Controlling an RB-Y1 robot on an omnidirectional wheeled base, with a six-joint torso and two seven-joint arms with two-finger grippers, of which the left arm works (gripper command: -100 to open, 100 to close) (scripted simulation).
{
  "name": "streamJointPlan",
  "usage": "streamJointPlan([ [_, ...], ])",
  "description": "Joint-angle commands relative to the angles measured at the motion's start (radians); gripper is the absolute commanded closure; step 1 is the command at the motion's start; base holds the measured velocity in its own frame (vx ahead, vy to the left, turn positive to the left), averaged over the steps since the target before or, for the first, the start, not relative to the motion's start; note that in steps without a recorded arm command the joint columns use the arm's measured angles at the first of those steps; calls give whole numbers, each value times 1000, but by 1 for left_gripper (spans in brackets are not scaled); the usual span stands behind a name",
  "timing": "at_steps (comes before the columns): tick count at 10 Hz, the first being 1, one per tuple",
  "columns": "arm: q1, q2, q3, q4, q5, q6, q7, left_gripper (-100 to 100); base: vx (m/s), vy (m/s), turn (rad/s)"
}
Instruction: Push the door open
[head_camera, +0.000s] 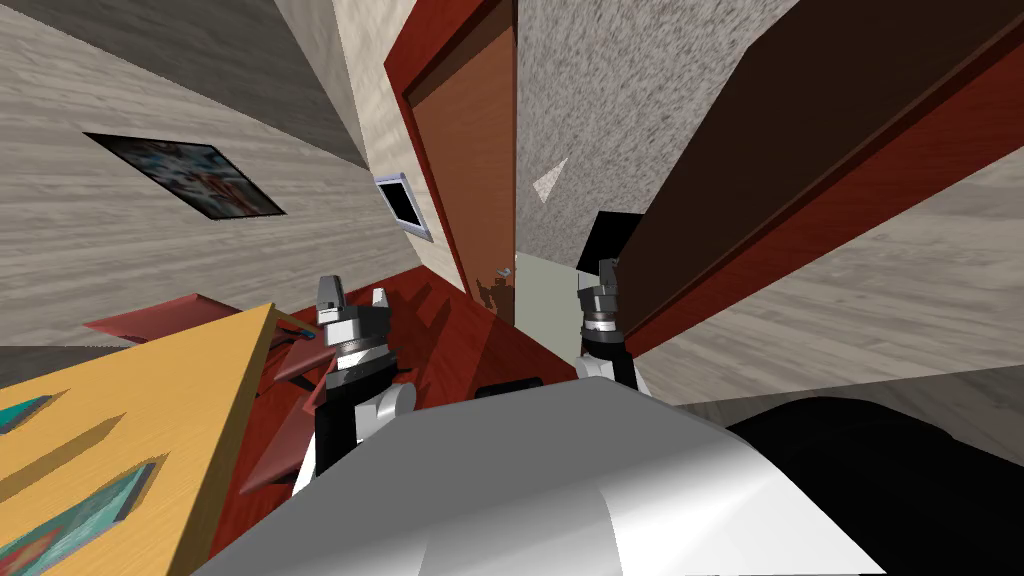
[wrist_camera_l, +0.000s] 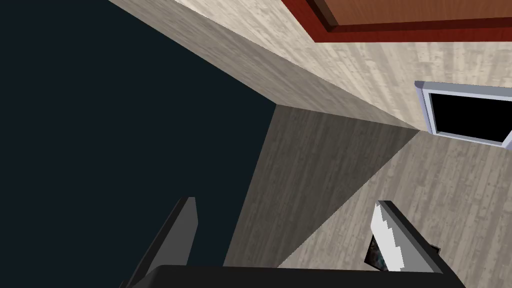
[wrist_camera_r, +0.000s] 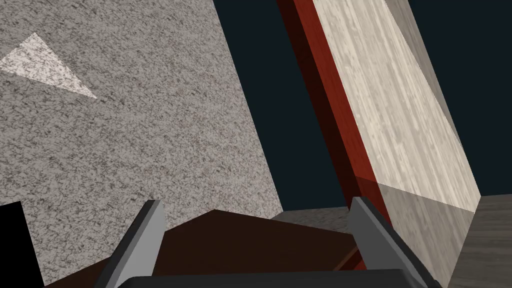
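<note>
Both open, empty: right gripper (head_camera: 607, 278) mid-frame at dark brown door (head_camera: 800, 140) edge, likely set to push; left gripper (head_camera: 354, 296) idle, left of centre.

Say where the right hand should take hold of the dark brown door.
Likely push, not grip: the dark brown door presents a plain flat face. The right hand, open, sits at its near edge; press the face there, coming from my side.
</note>
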Motion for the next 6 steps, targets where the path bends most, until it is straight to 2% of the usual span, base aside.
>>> streamJointPlan([
  [1, -9, 7, -11, 33, -2, -9, 2, -100, 74, -95, -75],
  [4, -31, 23, -38, 117, -7, -31, 6, -100, 110, 72, -111],
  [6, -40, 28, -50, 153, -9, -40, 8, -100, 104, 56, -62],
])
